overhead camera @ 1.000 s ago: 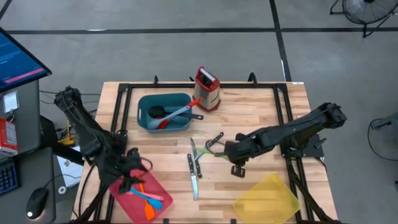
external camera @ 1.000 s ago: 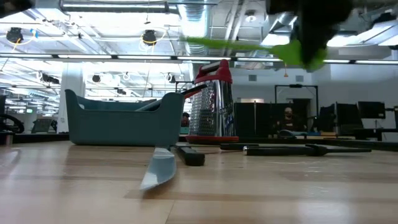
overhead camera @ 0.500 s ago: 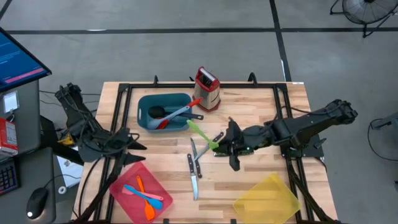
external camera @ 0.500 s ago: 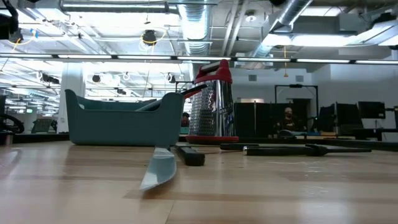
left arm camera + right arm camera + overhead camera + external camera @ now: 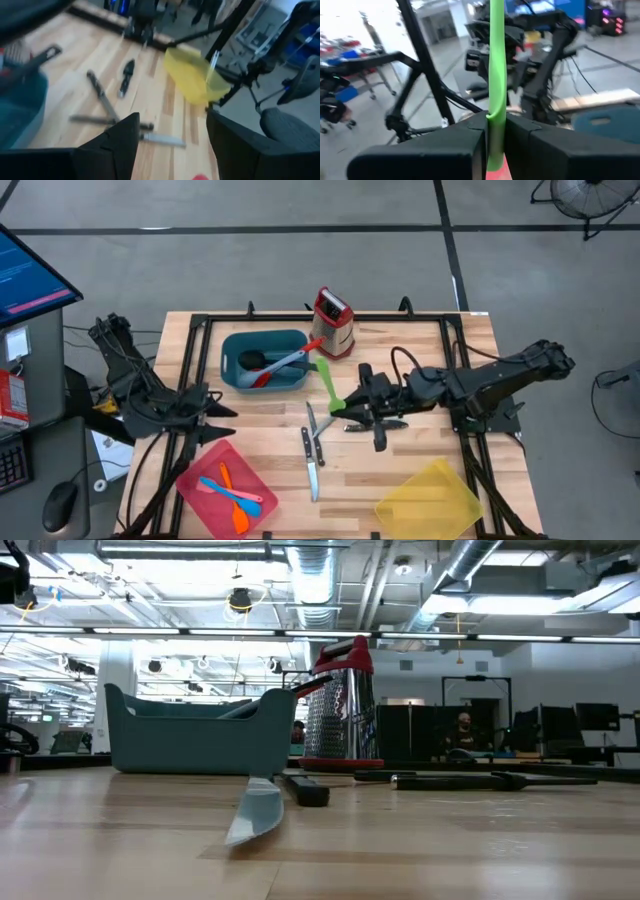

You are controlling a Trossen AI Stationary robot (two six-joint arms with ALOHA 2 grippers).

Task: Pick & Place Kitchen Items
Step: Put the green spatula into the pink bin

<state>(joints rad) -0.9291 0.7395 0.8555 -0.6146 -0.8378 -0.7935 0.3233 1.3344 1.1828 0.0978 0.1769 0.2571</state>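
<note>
left end effector spread, table's left edge | right end effector clamped, mid-table

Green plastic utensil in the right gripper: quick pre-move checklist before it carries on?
1. Grip: right gripper shut on the green plastic utensil, fingers clamped on its head. Ok.
2. Utensil lifted: absent from the low view at table height, so probably clear of the wood. Ok.
3. Left gripper: open, holding nothing, at the table's left edge, away from the carry. Ok.
4. Teal plastic tray: already holds a black ladle and spoons, some floor free. Ok.
5. Steel box grater with a red top: upright close beside that tray. Clearance cannot tell.
6. Black-handled steel knives: still on the table. Not ok.
</note>
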